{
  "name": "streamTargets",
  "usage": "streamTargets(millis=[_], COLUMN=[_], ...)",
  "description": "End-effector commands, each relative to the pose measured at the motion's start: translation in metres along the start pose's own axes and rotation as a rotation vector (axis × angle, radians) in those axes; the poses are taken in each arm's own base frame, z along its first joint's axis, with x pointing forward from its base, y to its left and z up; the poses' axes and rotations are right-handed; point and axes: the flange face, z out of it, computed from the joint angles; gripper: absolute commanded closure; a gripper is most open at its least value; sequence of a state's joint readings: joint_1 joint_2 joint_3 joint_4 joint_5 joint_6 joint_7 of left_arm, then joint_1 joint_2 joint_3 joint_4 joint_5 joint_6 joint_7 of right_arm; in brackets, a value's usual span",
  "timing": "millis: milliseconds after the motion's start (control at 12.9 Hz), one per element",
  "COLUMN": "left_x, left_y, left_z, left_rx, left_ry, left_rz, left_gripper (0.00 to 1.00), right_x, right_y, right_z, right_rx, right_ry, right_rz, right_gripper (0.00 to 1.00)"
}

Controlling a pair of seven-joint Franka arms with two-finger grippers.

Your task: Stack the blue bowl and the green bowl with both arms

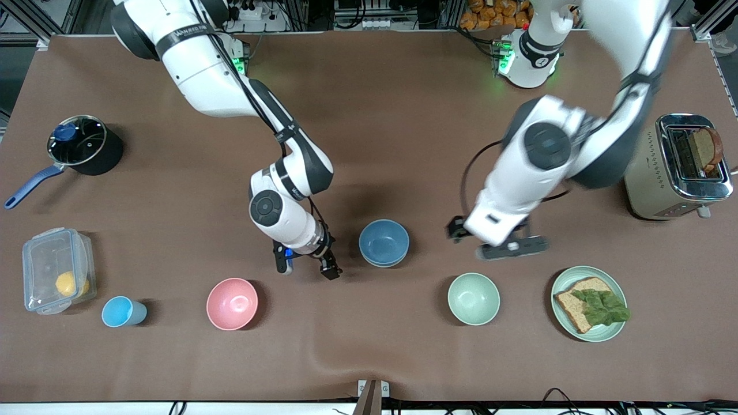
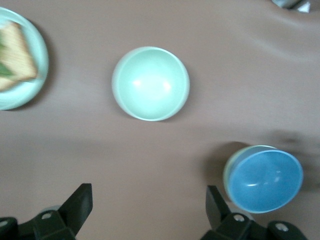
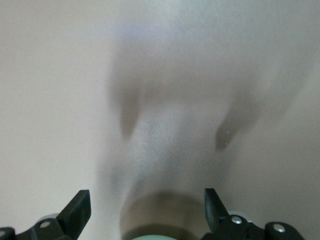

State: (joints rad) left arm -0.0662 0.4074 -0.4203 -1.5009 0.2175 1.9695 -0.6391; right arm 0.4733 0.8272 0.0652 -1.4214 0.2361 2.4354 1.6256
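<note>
The blue bowl (image 1: 384, 241) sits on the table between the two arms, nested in the green bowl, of which only a thin rim (image 1: 383, 264) shows. The left wrist view shows the blue bowl (image 2: 264, 179) with the green rim (image 2: 228, 172) beside it. My right gripper (image 1: 306, 266) is open and empty, low over the table beside the stack, toward the right arm's end. It is also open in the right wrist view (image 3: 146, 196). My left gripper (image 1: 497, 244) is open and empty over bare table between the stack and the toaster; its fingers stand wide apart in the left wrist view (image 2: 148, 193).
A paler mint-green bowl (image 1: 474, 298) and a mint plate (image 1: 611, 333) with bread and lettuce lie nearer the camera than the left gripper. A pink bowl (image 1: 232, 303), a light-blue cup (image 1: 122, 312), a plastic box (image 1: 56, 269), a pot (image 1: 81, 144) and a toaster (image 1: 680, 167) also stand around.
</note>
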Motion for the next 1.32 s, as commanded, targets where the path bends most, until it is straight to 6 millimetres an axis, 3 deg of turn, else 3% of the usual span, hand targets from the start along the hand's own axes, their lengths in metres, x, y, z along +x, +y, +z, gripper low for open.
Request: streamTargets(millis=[0, 155, 311, 466, 543, 932, 1087, 1242], left_x=[-0.003, -0.002, -0.009, -0.016, -0.018, -0.009, -0.012, -0.017], left_y=[-0.062, -0.101, -0.114, -0.119, -0.127, -0.183, -0.194, -0.203], left_z=[-0.061, -0.093, -0.117, -0.139, -0.145, -0.156, -0.161, -0.164], left_rx=[0.056, 0.022, 0.037, 0.039, 0.049, 0.004, -0.032, -0.026], left_ry=[-0.009, -0.031, -0.035, -0.009, -0.011, -0.039, -0.063, -0.095], left_rz=[0.038, -0.007, 0.020, 0.007, 0.010, 0.063, 0.063, 0.096], left_gripper=[0.00, 0.00, 0.00, 0.00, 0.00, 0.00, 0.00, 0.00], right_x=[0.016, 0.031, 0.052, 0.088, 0.101, 0.211, 0.238, 0.244], right_y=[0.003, 0.000, -0.001, 0.000, 0.004, 0.019, 0.031, 0.056], right_z=[-0.025, -0.051, -0.075, -0.114, -0.137, -0.260, -0.313, -0.378], right_rx=[-0.068, -0.103, -0.144, -0.201, -0.239, -0.230, -0.197, -0.239], right_ry=[0.005, 0.001, -0.008, -0.029, -0.045, -0.053, -0.046, 0.009], right_rz=[-0.069, -0.105, -0.167, -0.244, -0.324, -0.635, -0.730, -0.928], right_gripper=[0.00, 0.00, 0.00, 0.00, 0.00, 0.00, 0.00, 0.00])
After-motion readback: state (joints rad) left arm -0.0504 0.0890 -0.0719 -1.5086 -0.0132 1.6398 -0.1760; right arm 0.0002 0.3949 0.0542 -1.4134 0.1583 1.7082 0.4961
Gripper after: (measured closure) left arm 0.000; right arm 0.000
